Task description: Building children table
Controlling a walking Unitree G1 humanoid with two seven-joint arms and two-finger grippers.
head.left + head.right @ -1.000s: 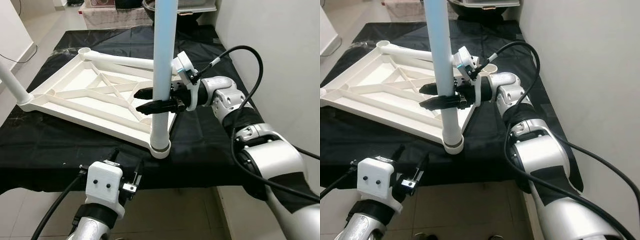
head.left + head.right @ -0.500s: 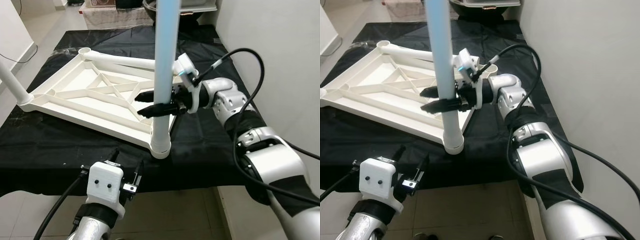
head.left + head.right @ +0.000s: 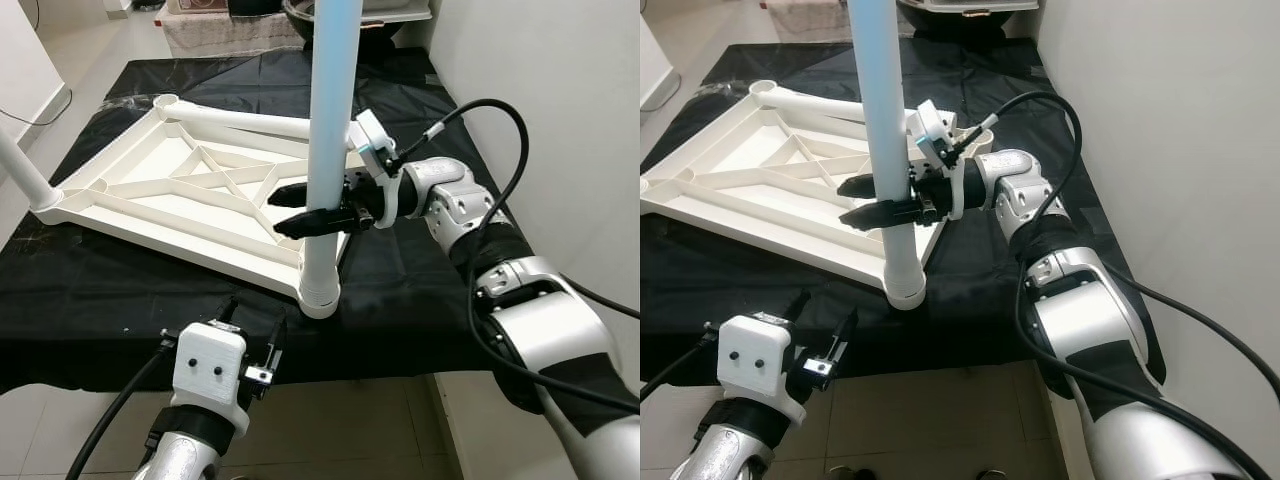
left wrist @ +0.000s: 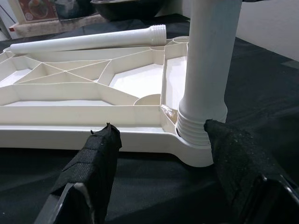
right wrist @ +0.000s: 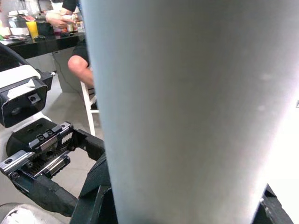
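Upright in the near corner socket of the overturned white tabletop (image 3: 150, 200), a white table leg (image 3: 328, 150) is held by the robot's right gripper (image 3: 300, 208), its two black fingers clamped on either side of the tube at about mid-height. Tabletop and leg sit on a black cloth (image 3: 400, 290) spread over the work surface, with a second, loose leg (image 3: 250, 122) lying across the far edge of the ribbed underside and a third already standing at the near left corner (image 3: 25, 170). The left gripper (image 4: 159, 177) waits low at the cloth's near edge, fingers apart, aimed at the threaded base of the leg. The step in hand appears to be screwing this leg home; the next move likely calls for a further twist, or a release and regrip, without tilting the leg off its thread.
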